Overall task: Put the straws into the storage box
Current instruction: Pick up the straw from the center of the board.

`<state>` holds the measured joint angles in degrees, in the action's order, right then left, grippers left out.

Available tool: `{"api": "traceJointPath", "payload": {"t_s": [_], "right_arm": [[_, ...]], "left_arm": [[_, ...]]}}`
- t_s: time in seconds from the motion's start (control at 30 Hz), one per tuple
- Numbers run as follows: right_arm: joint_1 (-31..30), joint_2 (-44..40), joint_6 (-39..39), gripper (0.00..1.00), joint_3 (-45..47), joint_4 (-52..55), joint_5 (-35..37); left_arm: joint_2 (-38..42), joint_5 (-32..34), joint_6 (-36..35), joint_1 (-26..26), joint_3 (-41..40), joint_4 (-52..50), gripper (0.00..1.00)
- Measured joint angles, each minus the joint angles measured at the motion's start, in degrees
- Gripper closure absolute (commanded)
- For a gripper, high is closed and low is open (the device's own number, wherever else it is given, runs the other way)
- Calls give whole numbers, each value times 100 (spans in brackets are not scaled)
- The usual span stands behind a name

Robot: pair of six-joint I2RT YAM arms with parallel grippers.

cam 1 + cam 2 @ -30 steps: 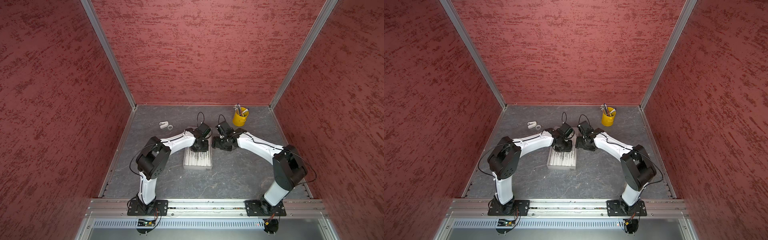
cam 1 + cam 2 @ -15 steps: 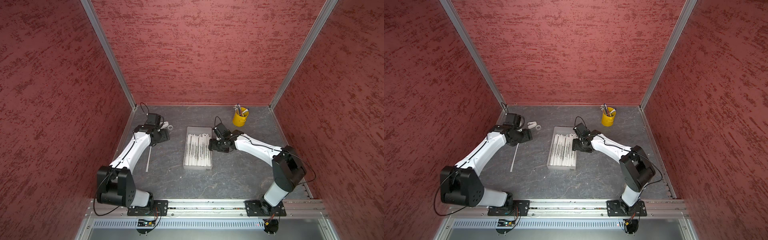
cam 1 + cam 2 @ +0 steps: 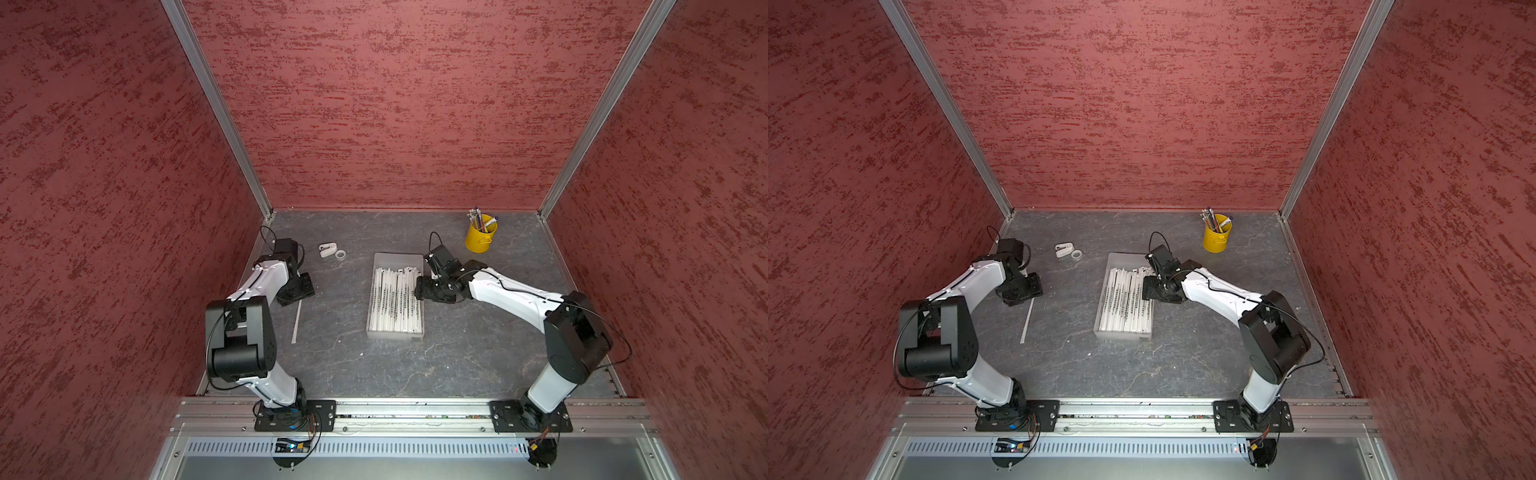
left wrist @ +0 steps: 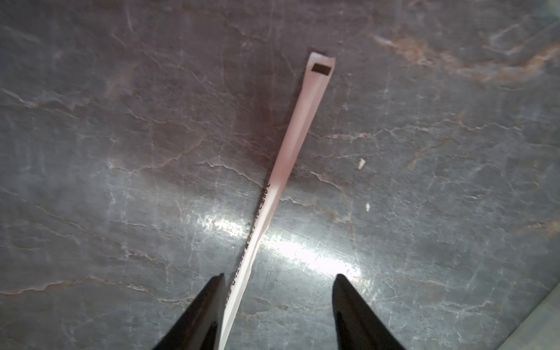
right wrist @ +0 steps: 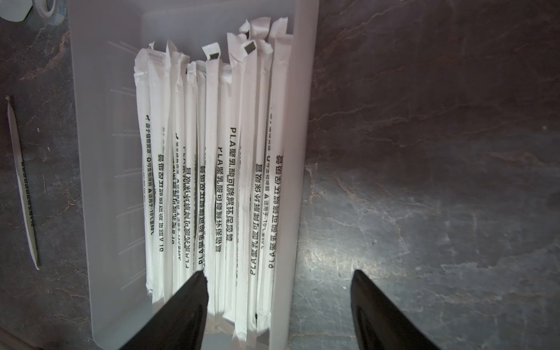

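One straw (image 4: 291, 151) lies within the parted left gripper (image 4: 279, 275) — ungripped.

Straws (image 3: 395, 303) in storage box (image 3: 395, 261) — many straws (image 3: 296, 322) left

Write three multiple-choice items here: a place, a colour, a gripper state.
1. Relative to the storage box, the loose straw lies:
A. inside it
B. on the table, toward the left gripper
C. across its rim

2. The cup holding pens is:
A. yellow
B. blue
C. green

3. The right gripper is:
A. shut on a straw
B. shut, empty
C. open

B: it lies between the left gripper's fingers; A: yellow in both top views; C: fingertips apart, astride the box wall.
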<state>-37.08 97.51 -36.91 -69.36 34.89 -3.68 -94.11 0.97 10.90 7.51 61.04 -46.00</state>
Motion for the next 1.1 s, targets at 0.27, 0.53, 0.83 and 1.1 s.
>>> {"api": "traceJointPath", "payload": {"t_s": [0.27,0.53,0.83,1.1], "right_arm": [[0,0,2,25,2,-37,0],[0,-2,2,25,11,-48,0],[-2,-50,0,25,98,-94,0],[-2,-164,0,25,153,-105,2]], "left_arm": [[-339,-15,-160,26,-42,87,57],[-647,168,-192,116,-42,114,66],[-654,306,-243,37,-42,129,86],[-557,555,-282,-407,-42,116,96]]}}
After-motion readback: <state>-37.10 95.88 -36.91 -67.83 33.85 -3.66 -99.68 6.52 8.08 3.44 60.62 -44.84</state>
